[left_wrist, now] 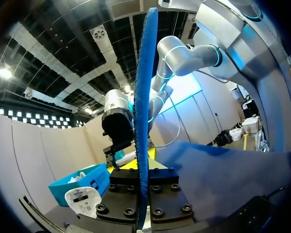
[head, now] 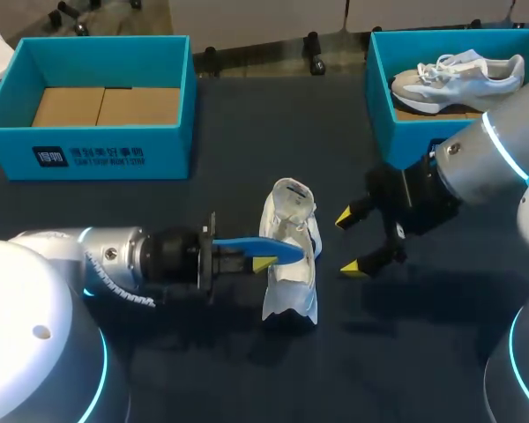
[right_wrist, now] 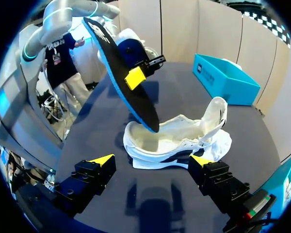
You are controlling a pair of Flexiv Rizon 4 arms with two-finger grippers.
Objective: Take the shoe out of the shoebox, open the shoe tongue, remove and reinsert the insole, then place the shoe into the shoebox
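A dark table (head: 247, 150) seen from above, with 2 robot arms working on 1 white shoe (head: 291, 264) that lies near the middle of it, out of its box, the tongue pulled up and the opening wide.

The left gripper (head: 257, 260) is clamped on a blue insole (head: 286, 249), 1 finger on each face, and holds it on edge over the shoe. From the right wrist, the insole (right_wrist: 119, 73) slants down so that its end hangs over the opening of the shoe (right_wrist: 179, 141). From the left wrist, the insole (left_wrist: 145, 121) rises straight out from between the fingers.

The right gripper (head: 348, 241) hangs just beside the shoe, its 2 yellow-tipped fingers spread wide and touching nothing; from its own camera the right gripper (right_wrist: 150, 161) faces the shoe's side.

The step in hand looks like the insole step (whether it is going in or coming out cannot be told from this moment alone). If it is going in, the next move calls for sliding the end in toward the toe and laying the insole flat, probably with the right gripper steadying the shoe.

An empty shoebox (head: 88, 145) stands at the table's far left. A second shoebox (head: 379, 106) at the far right holds a second shoe (head: 458, 75).
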